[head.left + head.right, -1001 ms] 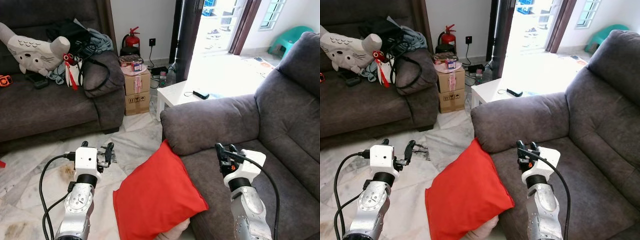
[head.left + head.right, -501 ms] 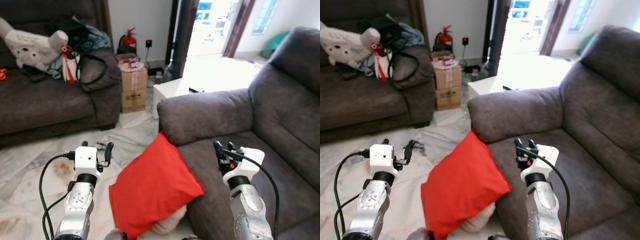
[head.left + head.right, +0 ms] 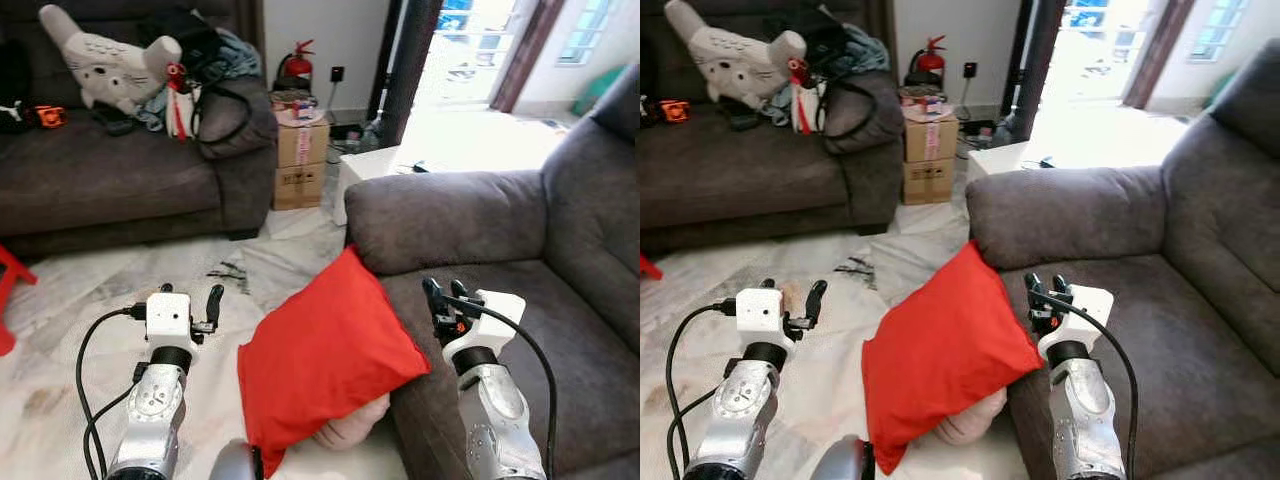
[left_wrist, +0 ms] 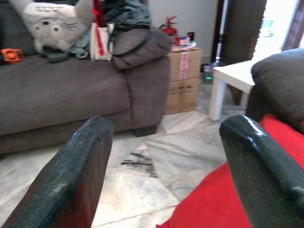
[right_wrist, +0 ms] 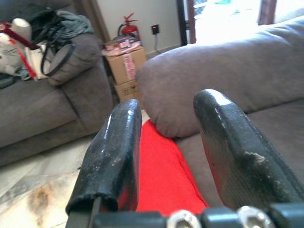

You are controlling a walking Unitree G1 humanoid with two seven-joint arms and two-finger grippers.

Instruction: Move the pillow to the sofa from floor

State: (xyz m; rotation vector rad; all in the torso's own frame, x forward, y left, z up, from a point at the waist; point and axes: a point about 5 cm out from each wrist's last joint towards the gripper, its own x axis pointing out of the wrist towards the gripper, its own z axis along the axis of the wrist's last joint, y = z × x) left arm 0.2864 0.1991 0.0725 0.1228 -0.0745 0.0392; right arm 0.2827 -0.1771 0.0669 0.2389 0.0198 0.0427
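The red pillow (image 3: 325,360) stands on its edge on the marble floor, leaning against the front of the grey sofa (image 3: 560,330) on my right, just below its armrest (image 3: 450,215). A pale pink cushion (image 3: 350,432) pokes out under it. My left gripper (image 3: 190,297) hovers open over the floor, left of the pillow and apart from it. In the left wrist view the pillow (image 4: 223,199) lies beyond one fingertip. My right gripper (image 3: 443,293) is open above the sofa seat, right of the pillow's upper corner, holding nothing. In the right wrist view the pillow (image 5: 161,166) shows between the fingers.
A second dark sofa (image 3: 110,190) at the back left holds a plush toy (image 3: 110,65) and bags. Cardboard boxes (image 3: 302,160), a fire extinguisher (image 3: 296,70) and a white side table (image 3: 375,165) stand between the sofas. A red object (image 3: 8,290) sits at the left edge.
The whole picture has shifted, so the camera has moved. The pillow still leans on the sofa front. Both grippers have moved along with the camera and stay open.
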